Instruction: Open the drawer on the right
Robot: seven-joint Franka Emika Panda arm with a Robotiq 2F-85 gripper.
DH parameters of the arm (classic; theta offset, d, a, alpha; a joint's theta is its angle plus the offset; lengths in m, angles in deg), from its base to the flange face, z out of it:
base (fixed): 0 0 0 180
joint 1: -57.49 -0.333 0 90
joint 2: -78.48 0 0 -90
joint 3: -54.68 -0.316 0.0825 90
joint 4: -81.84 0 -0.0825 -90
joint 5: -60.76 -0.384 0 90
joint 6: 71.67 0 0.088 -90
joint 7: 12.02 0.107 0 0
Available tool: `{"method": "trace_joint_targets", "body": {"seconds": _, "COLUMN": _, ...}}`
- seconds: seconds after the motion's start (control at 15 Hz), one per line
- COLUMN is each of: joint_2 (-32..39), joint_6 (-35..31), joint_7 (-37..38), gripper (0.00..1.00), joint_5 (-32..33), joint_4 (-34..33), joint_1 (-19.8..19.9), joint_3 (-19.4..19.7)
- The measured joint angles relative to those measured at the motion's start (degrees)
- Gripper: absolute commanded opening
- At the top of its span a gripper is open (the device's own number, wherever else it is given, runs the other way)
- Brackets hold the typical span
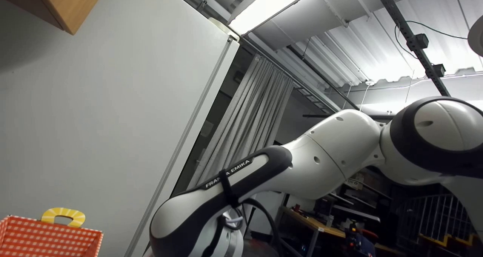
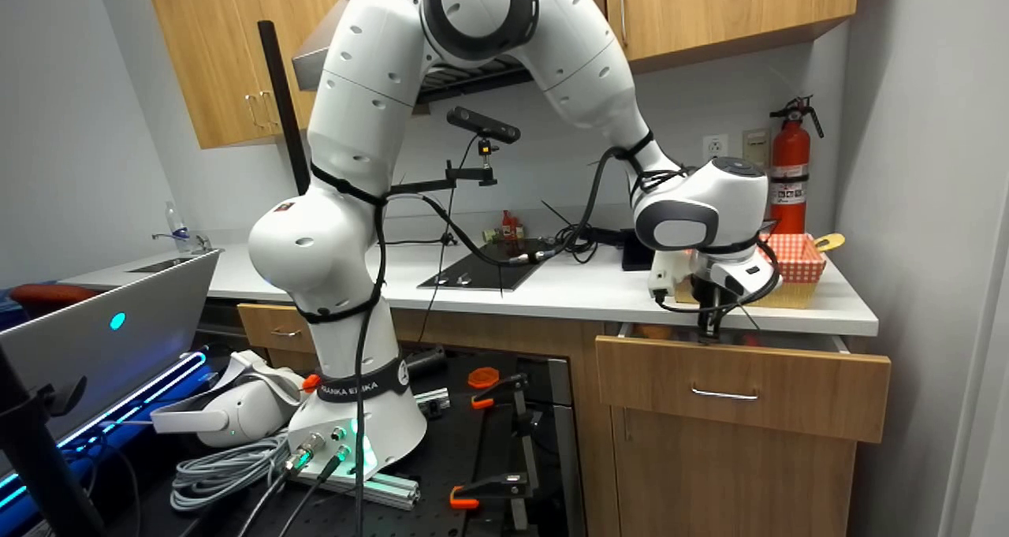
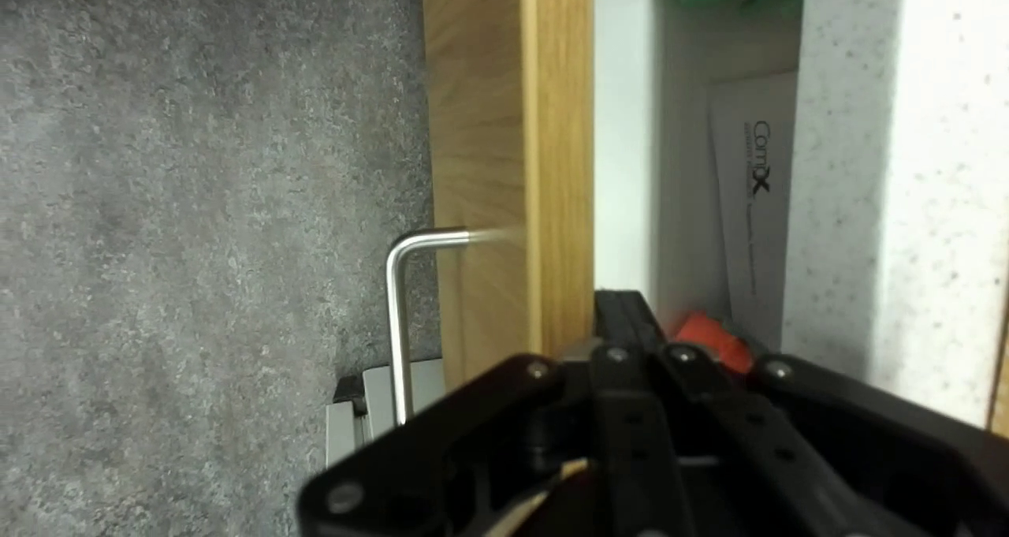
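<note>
Okay, drawer [image 2: 812, 391] partly out, my claw [image 3: 628, 310] clenched.
I see it below the front edge of the counter [image 2: 583, 292], near the right corner, my fingertips [image 3: 615, 315] inside, just behind the drawer front.

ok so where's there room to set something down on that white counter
In an exterior view, the white counter is bare at its front between the cooktop and the robot's wrist, and in a strip right of the gingham basket. It's crowded behind the first patch, by cables, and at the open drawer, where closed jaws reach in.
</note>
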Motion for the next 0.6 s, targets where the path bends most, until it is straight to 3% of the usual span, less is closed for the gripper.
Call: {"method": "trace_joint_targets", "body": {"seconds": 0.6, "joint_2": -0.9, "joint_6": 0.0, "joint_7": -3.2, "gripper": 0.0, "joint_5": 3.3, "joint_4": 1.5, "joint_1": 2.1, "joint_3": 4.0}}
